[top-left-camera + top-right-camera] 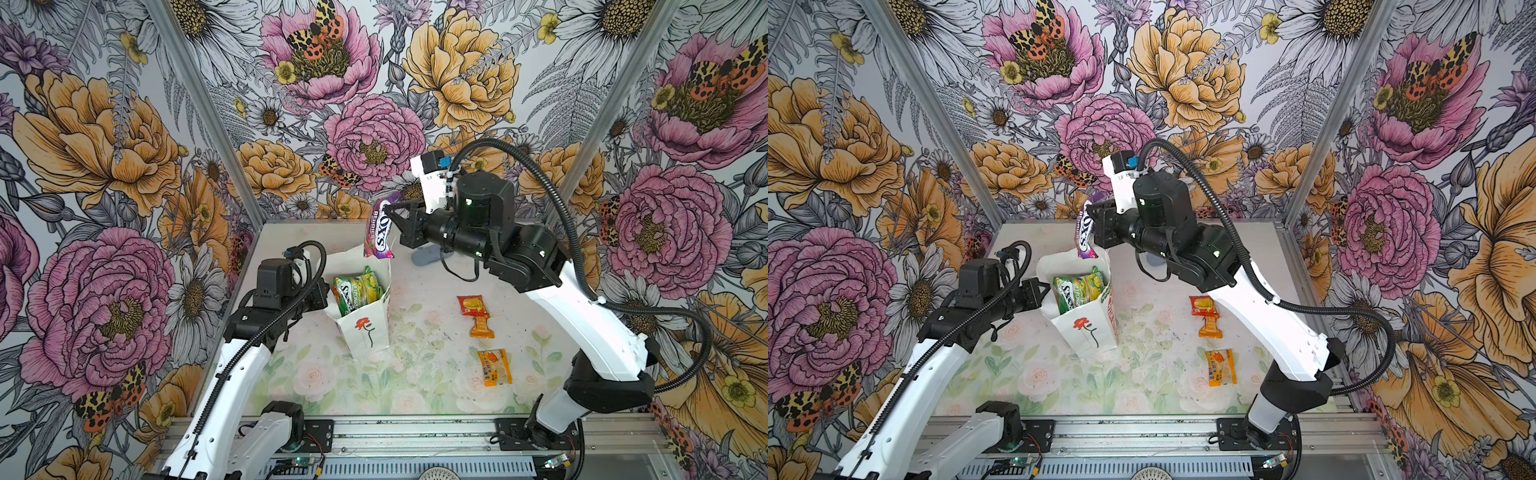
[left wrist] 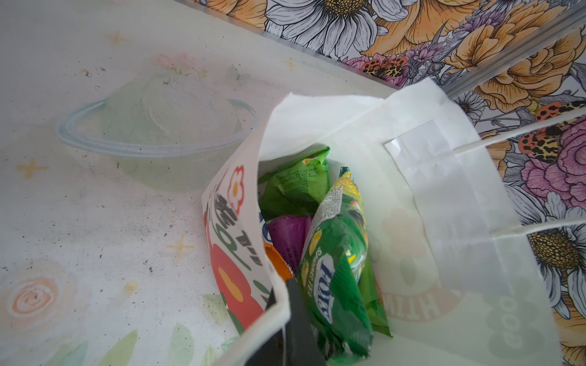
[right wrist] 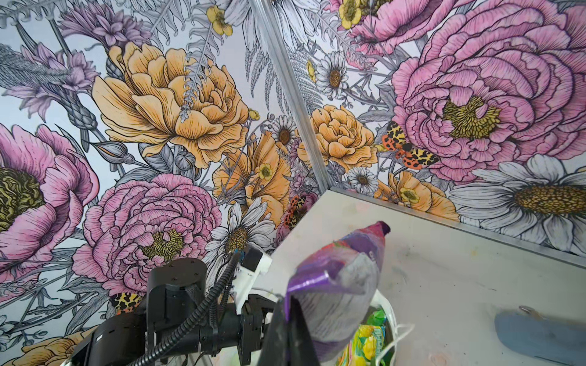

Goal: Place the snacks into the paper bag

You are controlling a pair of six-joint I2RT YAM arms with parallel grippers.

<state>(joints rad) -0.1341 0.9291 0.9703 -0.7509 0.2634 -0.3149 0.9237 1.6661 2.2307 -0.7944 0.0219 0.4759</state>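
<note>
The white paper bag (image 1: 365,332) (image 1: 1088,332) stands mid-table, mouth open, rose facing the front. My left gripper (image 1: 326,293) (image 1: 1044,293) (image 2: 290,317) is shut on its left rim. Inside lie a green FOXS packet (image 1: 357,291) (image 2: 336,269), another green packet (image 2: 295,183), a purple pouch (image 2: 288,234) and an orange one (image 2: 276,263). My right gripper (image 1: 388,204) (image 1: 1094,205) (image 3: 287,323) is shut on the top edge of a pink-purple FOXS packet (image 1: 379,235) (image 3: 336,285), which hangs just above the bag's far rim.
Right of the bag on the mat lie a red-yellow packet (image 1: 471,305), an orange packet (image 1: 482,326) touching it, and another orange packet (image 1: 494,368) nearer the front. A grey-blue case (image 1: 426,253) (image 3: 542,336) lies under the right arm. Flowered walls close three sides.
</note>
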